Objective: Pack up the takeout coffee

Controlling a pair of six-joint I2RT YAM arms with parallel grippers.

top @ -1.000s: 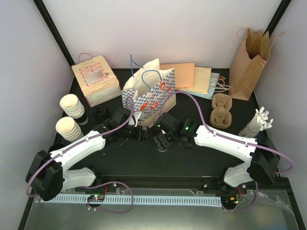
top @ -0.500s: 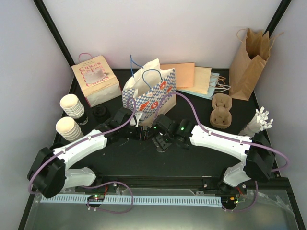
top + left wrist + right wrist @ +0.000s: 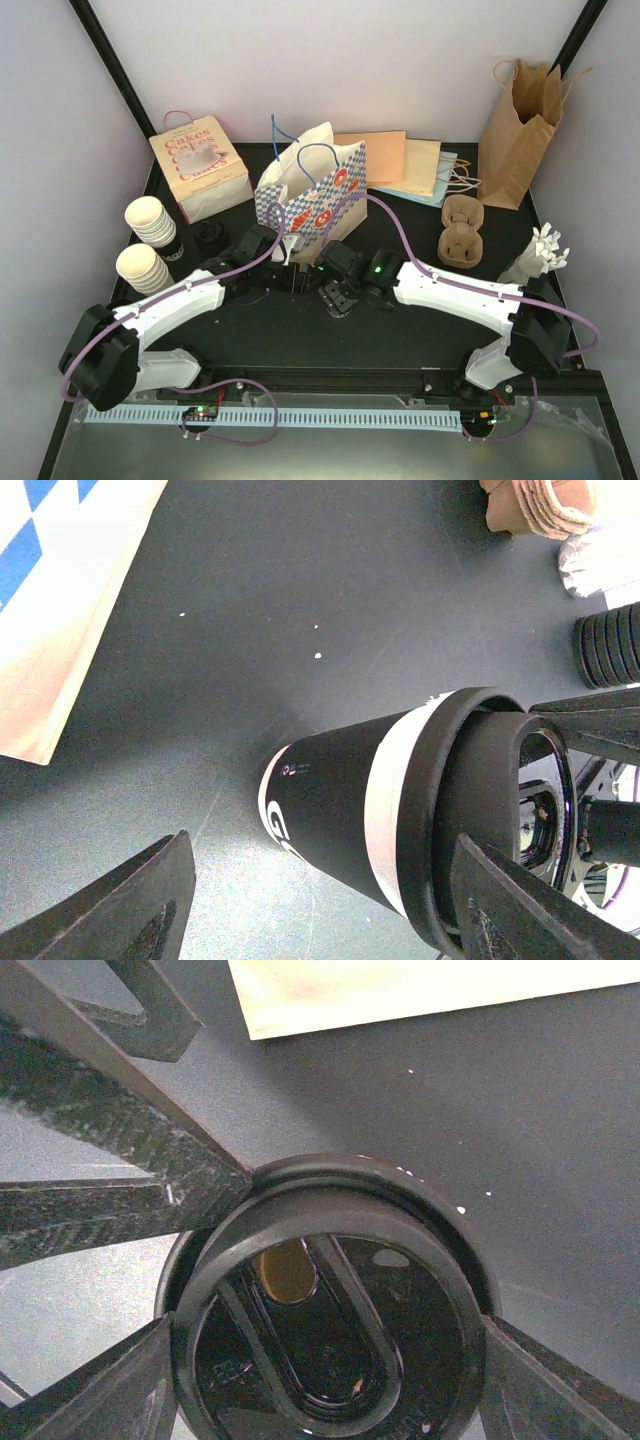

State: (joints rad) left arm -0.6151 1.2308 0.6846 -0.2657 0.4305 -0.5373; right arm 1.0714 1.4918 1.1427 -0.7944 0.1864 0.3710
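Top external: see both arms converging over black table (image 3: 400, 342), just before blue-and-white checked paper bag (image 3: 315, 195). Left wrist: find dark paper cup with white band (image 3: 330, 800) upright on table inside left gripper (image 3: 320, 845), released, one finger clear of cup wall. Right wrist: note round black plastic lid (image 3: 325, 1300) on cup, bracketed at rim by right gripper (image 3: 325, 1340); cannot tell grasp from mere contact. Steady cup first, then press lid down square, no tilt. Against a second ago: see right arm closer in toward left arm, left arm about same.
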